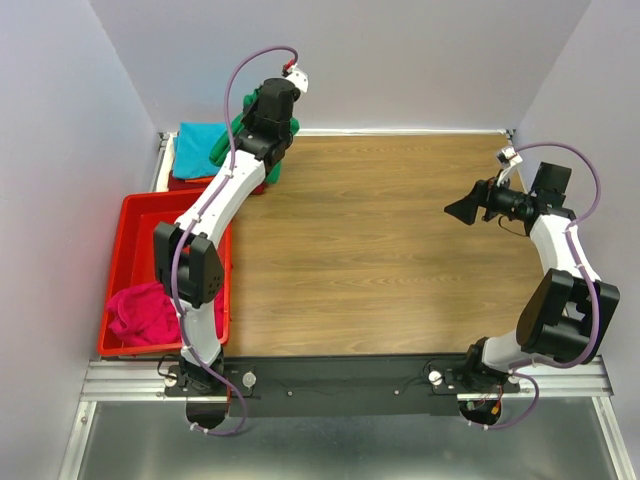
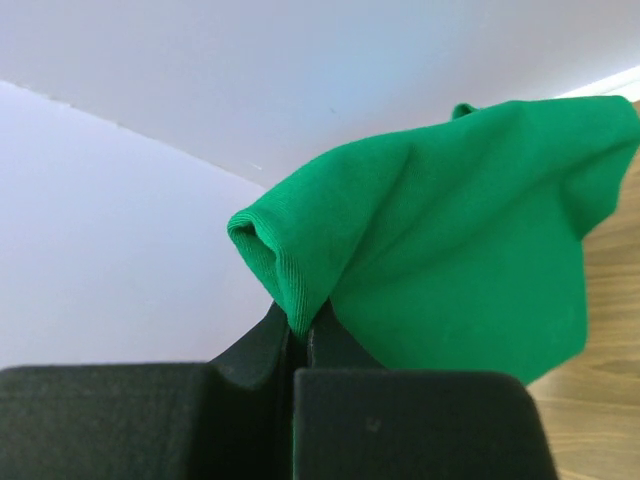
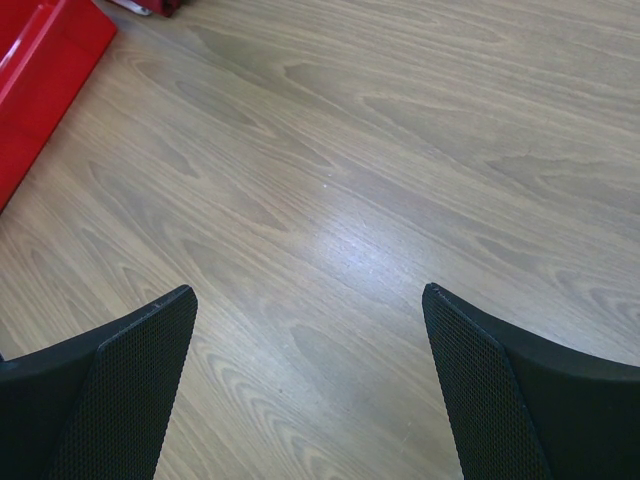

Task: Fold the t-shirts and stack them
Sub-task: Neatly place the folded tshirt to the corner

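Nearby, red tray [image 1: 135, 205], left fingers [image 2: 256, 352] pinching green t-shirt [image 2: 450, 240]; right fingers [image 3: 130, 400] spread.

A green t-shirt [image 2: 450, 250], teal t-shirt [image 1: 200, 148], magenta t-shirt [image 1: 140, 312], red tray [image 1: 130, 240], brown wood-grain table [image 1: 380, 250], black mesh-patterned fingers [image 3: 125, 400].

The middle of the table [image 1: 380, 260] gives free passage; the red tray [image 1: 128, 215] and teal t-shirt [image 1: 200, 148] crowd its left side.

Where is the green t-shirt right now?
In the top view, the soft green cloth t-shirt is pinched in the left gripper at the far-left corner of the wooden table, by the back wall, beside the teal t-shirt.
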